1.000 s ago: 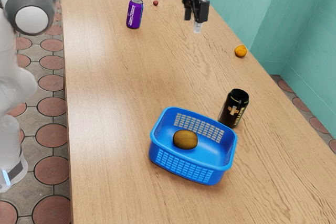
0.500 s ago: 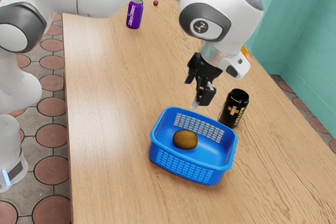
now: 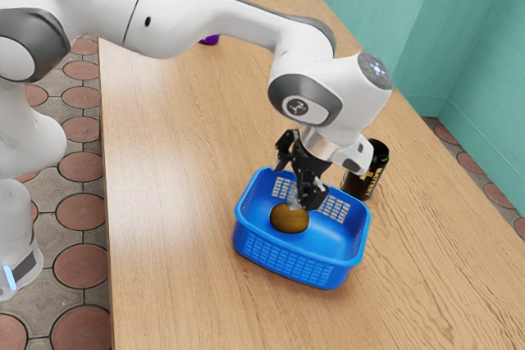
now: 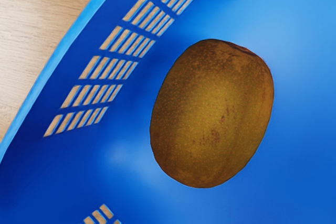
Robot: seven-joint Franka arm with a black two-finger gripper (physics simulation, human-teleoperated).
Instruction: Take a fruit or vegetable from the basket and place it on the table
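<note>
End effector (image 3: 297,195): fingers spread, over basket | kiwi (image 3: 289,220): in basket (image 3: 300,275), on its floor, ungripped | basket: on bench (image 3: 176,202), between its long edges | black can (image 3: 376,171): just beside basket

Walls (image 3: 414,34): teal, plain, meeting at an angle toward the exterior view's right. Floor (image 3: 80,266): rounded reddish-brown pavers set in grey, running along the counter's side, past its far end and up to the wall base. Counter (image 3: 168,260): light wood, grain visible in both views. Lighting: bright, with a pale sheen (image 3: 152,174) on the surface.
</note>
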